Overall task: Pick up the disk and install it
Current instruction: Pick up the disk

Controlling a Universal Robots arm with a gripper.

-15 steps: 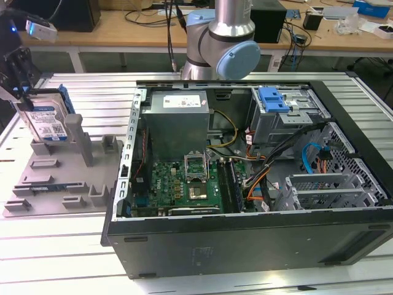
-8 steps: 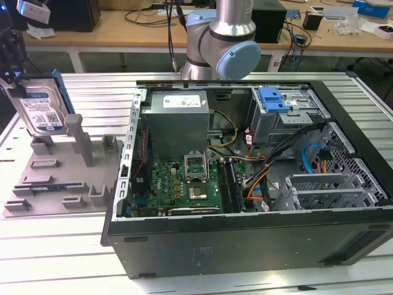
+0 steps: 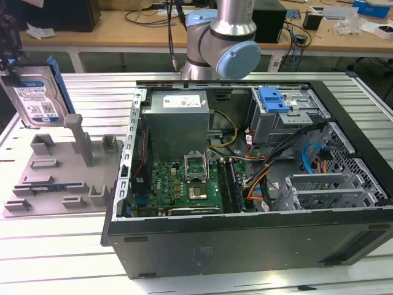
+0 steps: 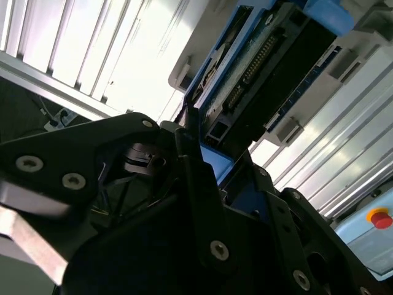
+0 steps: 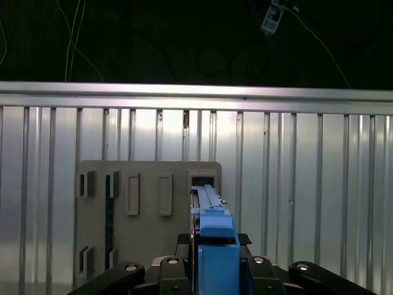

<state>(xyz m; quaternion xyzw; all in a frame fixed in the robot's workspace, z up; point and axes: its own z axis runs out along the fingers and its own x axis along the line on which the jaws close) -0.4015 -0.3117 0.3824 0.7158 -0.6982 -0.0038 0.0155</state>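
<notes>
One disk (image 3: 35, 98) is seen at ten o'clock in the exterior view. It is held upright, with its blue-and-white label turned to the camera and its blue rail frame along the edges. It is carried above one grey fixture tray (image 3: 46, 184), which lies flat on the slatted metal table (image 3: 61, 246). One tall post (image 3: 80, 138) is counted on the tray, at five o'clock from the disk.

In the first wrist view the gripper (image 5: 216, 241) is clamped on the disk's blue frame (image 5: 209, 200), with one dark finger (image 5: 245, 238) pressed against each of its two sides. The tray (image 5: 153, 246) is seen beneath.

One open computer case (image 3: 245, 258) is placed at three o'clock from the tray. One blue latch (image 3: 273, 98) is set on a grey cage at one o'clock inside it. One arm (image 3: 224, 37) is seen at twelve o'clock behind the case.
</notes>
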